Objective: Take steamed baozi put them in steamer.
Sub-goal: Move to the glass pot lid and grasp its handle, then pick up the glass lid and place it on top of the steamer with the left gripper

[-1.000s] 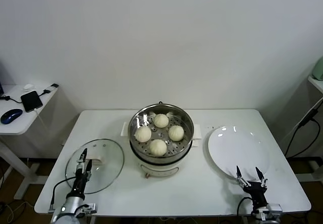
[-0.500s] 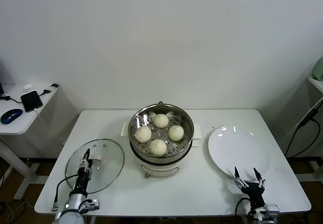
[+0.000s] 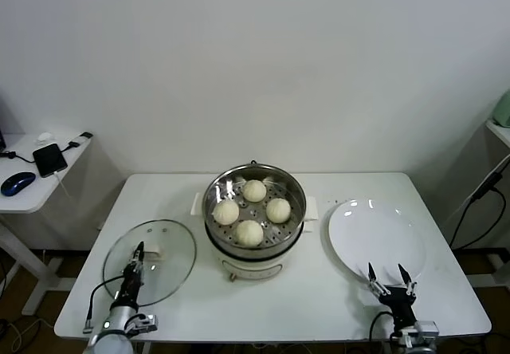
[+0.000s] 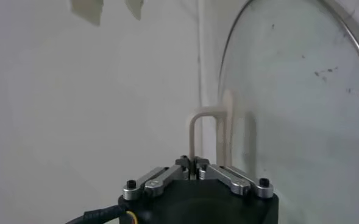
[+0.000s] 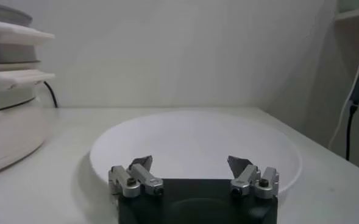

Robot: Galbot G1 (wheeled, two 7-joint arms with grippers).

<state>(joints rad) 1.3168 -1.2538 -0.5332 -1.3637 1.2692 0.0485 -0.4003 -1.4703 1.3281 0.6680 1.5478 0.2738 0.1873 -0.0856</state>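
Note:
Several cream-white baozi (image 3: 250,232) lie on the perforated tray of the steel steamer (image 3: 221,247) at the table's middle. My left gripper (image 3: 137,260) is closing around the lid's handle, low at the front left over the glass lid (image 3: 167,246); the lid's edge (image 4: 301,91) shows in the left wrist view beyond my gripper (image 4: 193,163). My right gripper (image 3: 389,276) is open and empty at the front right, just in front of the white plate (image 3: 374,234). The right wrist view shows my gripper (image 5: 190,163) before the plate (image 5: 197,137) and the steamer's base (image 5: 8,122).
A side table (image 3: 32,198) at the left holds a phone (image 3: 49,159) and a mouse (image 3: 17,182). A black cable (image 3: 478,202) hangs at the right. The table (image 3: 335,306) ends just in front of both grippers.
Both grippers have drawn slightly lower and toward the table's front edge. The baozi, steamer, lid and plate have not moved.

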